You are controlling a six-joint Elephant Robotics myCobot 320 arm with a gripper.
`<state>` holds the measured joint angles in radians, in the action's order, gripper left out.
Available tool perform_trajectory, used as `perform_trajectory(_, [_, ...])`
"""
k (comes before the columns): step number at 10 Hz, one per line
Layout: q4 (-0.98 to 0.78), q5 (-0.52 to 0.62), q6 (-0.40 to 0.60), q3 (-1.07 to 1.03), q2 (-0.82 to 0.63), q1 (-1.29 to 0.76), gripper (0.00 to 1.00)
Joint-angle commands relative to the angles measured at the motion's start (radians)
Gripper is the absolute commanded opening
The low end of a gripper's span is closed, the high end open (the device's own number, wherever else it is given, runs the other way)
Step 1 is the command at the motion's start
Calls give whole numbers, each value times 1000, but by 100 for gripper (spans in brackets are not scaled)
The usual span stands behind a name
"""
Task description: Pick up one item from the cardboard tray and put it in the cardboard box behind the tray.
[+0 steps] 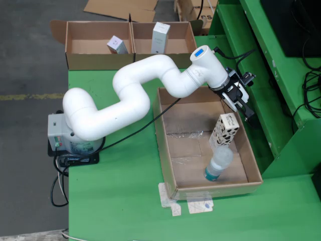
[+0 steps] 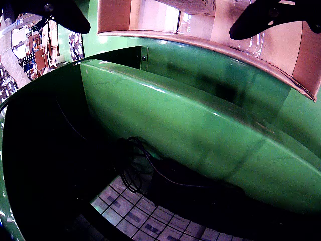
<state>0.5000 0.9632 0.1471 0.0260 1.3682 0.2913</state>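
- In the still view the white arm (image 1: 135, 95) snakes from its grey base (image 1: 62, 133) at the left of the green table (image 1: 115, 201) across to the far right edge of the cardboard tray (image 1: 168, 150).
- The black gripper (image 1: 246, 103) hangs out over the tray's right wall, tilted toward the table's right edge.
- The view riding on the gripper shows its two dark fingers (image 2: 271, 17) set wide apart at the top corners of the picture, nothing between them: spread and empty.
- That same view looks past the tray's rim (image 2: 210, 47) at the green table side and a dark tangle of cable (image 2: 140, 165) down below.
- Inside the tray, a black-and-white patterned carton (image 1: 224, 129) stands up on end near the right wall, just under the gripper but not touching it.
- Right at the near side of that carton stands a clear plastic bottle (image 1: 219, 161), its blue-green part at the bottom.
- A crumpled clear film (image 1: 185, 135) sits on the tray floor in the middle.
- On the far side sit two open cardboard boxes side by side: the left box (image 1: 80, 52) holds a small pale carton (image 1: 118, 45), the right box (image 1: 178, 45) a taller white carton (image 1: 160, 37) standing upright.
- Scraps of tape (image 1: 198, 205) lie on the table by the tray's near corner.
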Motion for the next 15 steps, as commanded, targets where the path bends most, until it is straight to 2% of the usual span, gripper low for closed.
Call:
perform_trajectory(1, [12,-10,0,-26,-56,6,100])
perform_trajectory(15, [12,-10,-15,-26,-84,-20,100])
